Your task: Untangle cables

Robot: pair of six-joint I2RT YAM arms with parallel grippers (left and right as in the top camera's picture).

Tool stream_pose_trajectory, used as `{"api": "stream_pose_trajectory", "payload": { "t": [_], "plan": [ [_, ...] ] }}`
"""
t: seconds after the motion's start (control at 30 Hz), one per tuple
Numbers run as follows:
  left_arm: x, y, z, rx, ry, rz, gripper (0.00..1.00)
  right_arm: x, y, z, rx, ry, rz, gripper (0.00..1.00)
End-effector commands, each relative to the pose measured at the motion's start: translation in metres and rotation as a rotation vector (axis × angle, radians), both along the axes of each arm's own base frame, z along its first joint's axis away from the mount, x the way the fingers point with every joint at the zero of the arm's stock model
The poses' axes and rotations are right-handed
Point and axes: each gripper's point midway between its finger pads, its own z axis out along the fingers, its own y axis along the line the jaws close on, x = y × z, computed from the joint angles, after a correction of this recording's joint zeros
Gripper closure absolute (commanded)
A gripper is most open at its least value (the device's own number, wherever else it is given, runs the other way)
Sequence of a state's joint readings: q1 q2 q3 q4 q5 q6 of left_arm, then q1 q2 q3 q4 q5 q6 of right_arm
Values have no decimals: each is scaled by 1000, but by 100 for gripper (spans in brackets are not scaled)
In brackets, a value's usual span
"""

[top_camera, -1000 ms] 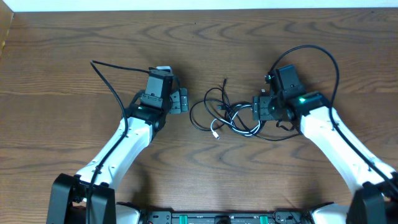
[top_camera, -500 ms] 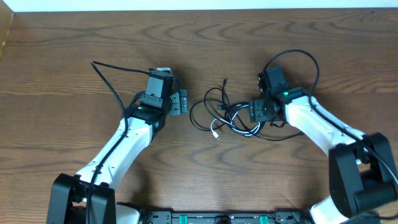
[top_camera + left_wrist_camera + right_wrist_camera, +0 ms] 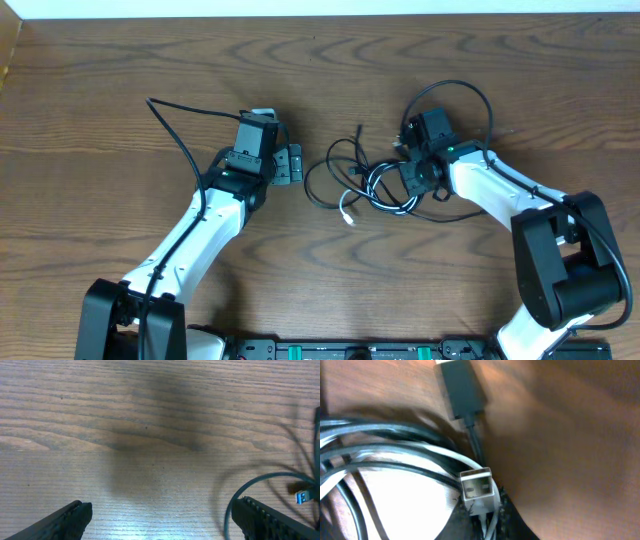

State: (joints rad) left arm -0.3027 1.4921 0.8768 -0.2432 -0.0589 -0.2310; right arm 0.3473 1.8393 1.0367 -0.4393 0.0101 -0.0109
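Observation:
The cables [image 3: 360, 182], thin black cords and one white one, lie tangled in loops at the table's middle. My right gripper [image 3: 408, 180] sits at the tangle's right side. In the right wrist view it [image 3: 482, 512] is shut on the white cable's USB plug [image 3: 479, 491], with a black plug [image 3: 462, 385] lying just beyond and cords [image 3: 380, 452] running left. My left gripper [image 3: 293, 163] is open just left of the tangle and holds nothing. Between its fingers [image 3: 70, 520] is bare wood, and a black loop [image 3: 260, 482] curves by the right finger.
A small blue plug end [image 3: 301, 496] shows at the right edge of the left wrist view. The left arm's own black wire [image 3: 175, 130] trails out to the far left. The right arm's wire [image 3: 450, 92] arches above its wrist. The table's far edge [image 3: 320, 12] runs along the top.
My right gripper has swung left into the tangle and closed on the white cable's plug. The left arm has not moved and stays open.

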Motion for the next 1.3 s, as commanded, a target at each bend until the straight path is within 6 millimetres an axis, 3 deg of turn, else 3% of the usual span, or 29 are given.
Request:
{"api": "stream_pose_trajectory", "payload": {
  "t": [0.0, 0.1, 0.27, 0.37, 0.4, 0.5, 0.53, 0.6, 0.63, 0.7, 0.8, 0.83, 0.87, 0.9, 1.27],
  "plan": [
    [4, 3, 10, 9, -27, 5, 4, 13, 14, -4, -17, -81, 244, 99],
    [4, 3, 10, 9, -27, 5, 4, 34, 21, 8, -23, -188, 312, 96],
    [4, 3, 10, 9, -27, 5, 4, 49, 26, 37, -8, -237, 290, 65],
    [4, 3, 10, 9, -27, 5, 4, 53, 27, 72, 46, -256, 188, 36],
    [4, 3, 10, 9, -27, 5, 4, 53, 28, 91, 86, -270, 130, 29],
    [4, 3, 10, 9, -27, 5, 4, 44, 30, 119, 212, -254, -56, 35],
    [4, 3, 10, 9, -27, 5, 4, 38, 32, 122, 263, -222, -123, 44],
    [4, 3, 10, 9, -27, 5, 4, 20, 36, 118, 360, -103, -294, 53],
    [4, 3, 10, 9, -27, 5, 4, 3, 38, 106, 393, 11, -430, 53],
    [4, 3, 10, 9, -27, 5, 4, -14, 41, 90, 385, 110, -530, 51],
    [4, 3, 10, 9, -27, 5, 4, -30, 48, 70, 351, 202, -598, 30],
    [4, 3, 10, 9, -27, 5, 4, -34, 50, 65, 342, 223, -624, 11],
    [4, 3, 10, 9, -27, 5, 4, -39, 51, 59, 333, 253, -676, 1],
    [4, 3, 10, 9, -27, 5, 4, -47, 51, 49, 317, 300, -785, 1],
    [4, 3, 10, 9, -27, 5, 4, -37, 20, 29, 241, 201, -1189, 1]
  ]
}}
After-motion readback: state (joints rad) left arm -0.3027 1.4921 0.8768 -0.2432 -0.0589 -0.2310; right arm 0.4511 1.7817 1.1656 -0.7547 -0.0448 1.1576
